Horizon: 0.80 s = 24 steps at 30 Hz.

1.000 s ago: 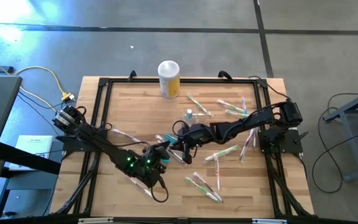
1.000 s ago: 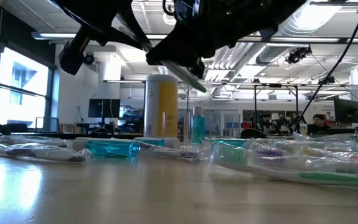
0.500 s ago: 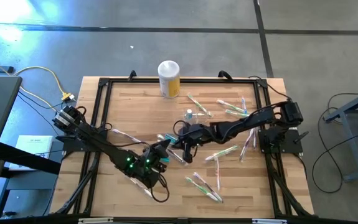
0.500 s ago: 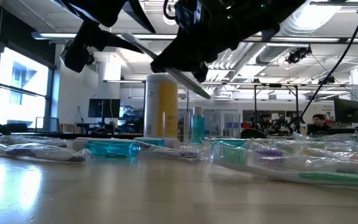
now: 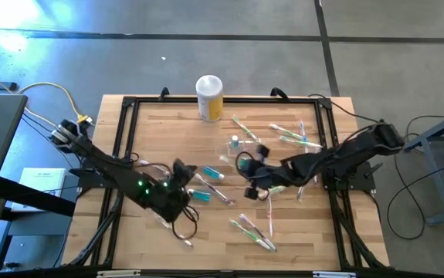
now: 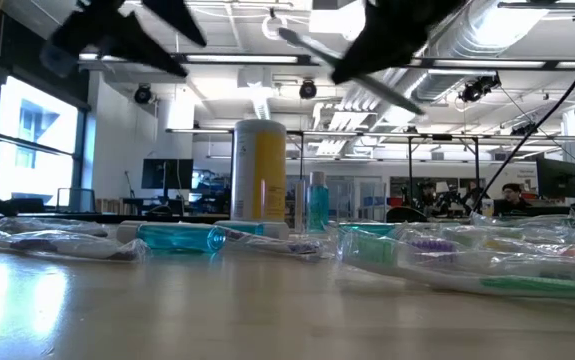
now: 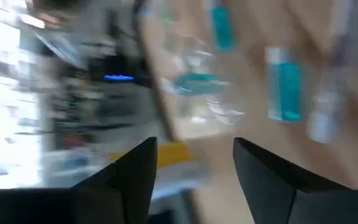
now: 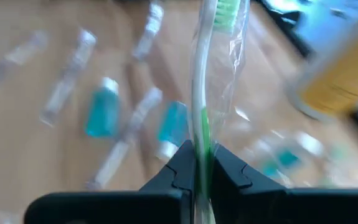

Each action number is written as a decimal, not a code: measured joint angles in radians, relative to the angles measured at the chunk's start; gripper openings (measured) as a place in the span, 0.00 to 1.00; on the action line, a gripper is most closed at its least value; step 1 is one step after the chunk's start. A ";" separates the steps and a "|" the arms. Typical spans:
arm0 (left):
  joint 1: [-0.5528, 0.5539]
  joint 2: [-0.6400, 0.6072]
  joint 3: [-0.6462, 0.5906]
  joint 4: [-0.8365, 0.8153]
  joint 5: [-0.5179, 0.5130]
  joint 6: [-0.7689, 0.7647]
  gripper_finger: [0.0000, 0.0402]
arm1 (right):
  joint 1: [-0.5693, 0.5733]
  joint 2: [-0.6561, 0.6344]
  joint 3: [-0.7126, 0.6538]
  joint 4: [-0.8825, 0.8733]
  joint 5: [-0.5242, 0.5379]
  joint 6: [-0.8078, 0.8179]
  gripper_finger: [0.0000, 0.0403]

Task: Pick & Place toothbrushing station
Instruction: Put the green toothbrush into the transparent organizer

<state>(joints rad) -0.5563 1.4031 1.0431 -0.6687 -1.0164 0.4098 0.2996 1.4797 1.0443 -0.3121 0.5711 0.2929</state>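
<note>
While your right pincer (image 8: 198,163) pinches a wrapped green toothbrush (image 8: 211,74) above mid-tabletop (image 5: 167,127), your left pincer (image 7: 194,165) hangs spread and empty over the left-centre. You have the toothbrushing station (image 5: 235,144) standing on the wood just beyond the right pincer, near the yellow canister (image 5: 209,98).

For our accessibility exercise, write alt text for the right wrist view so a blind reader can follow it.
The right gripper is shut on a wrapped green toothbrush, held lengthwise away from the camera. Beyond it, blurred, teal travel bottles and wrapped toothbrushes lie scattered on the wooden table, near a yellow canister.
</note>
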 joint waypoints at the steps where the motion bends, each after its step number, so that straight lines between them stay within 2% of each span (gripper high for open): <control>1: 0.014 -0.026 0.000 -0.067 0.064 -0.062 0.50 | 0.014 -0.012 0.000 -0.036 0.041 0.024 0.04; 3: 0.049 -0.067 -0.001 -0.157 0.194 -0.167 0.50 | 0.040 -0.034 0.000 -0.120 0.114 0.067 0.04; 6: 0.104 -0.129 -0.042 -0.189 0.335 -0.244 0.50 | 0.068 -0.058 -0.002 -0.170 0.200 0.096 0.04; 10: 0.163 -0.233 -0.144 -0.080 0.389 -0.262 0.50 | 0.074 -0.135 -0.092 -0.094 0.244 0.069 0.04; 13: 0.194 -0.323 -0.235 0.044 0.400 -0.260 0.50 | 0.046 -0.223 -0.227 0.076 0.232 0.009 0.04; 15: 0.209 -0.377 -0.296 0.145 0.401 -0.251 0.50 | 0.012 -0.282 -0.321 0.276 0.188 -0.073 0.04; 20: 0.238 -0.453 -0.422 0.398 0.464 -0.203 0.50 | -0.124 -0.350 -0.555 0.856 -0.046 -0.282 0.04; 24: 0.235 -0.454 -0.466 0.508 0.517 -0.174 0.50 | -0.247 -0.308 -0.665 1.157 -0.192 -0.323 0.04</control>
<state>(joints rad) -0.3208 0.9489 0.5767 -0.1608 -0.4990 0.2359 0.0530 1.1718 0.3790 0.8446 0.3794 -0.0300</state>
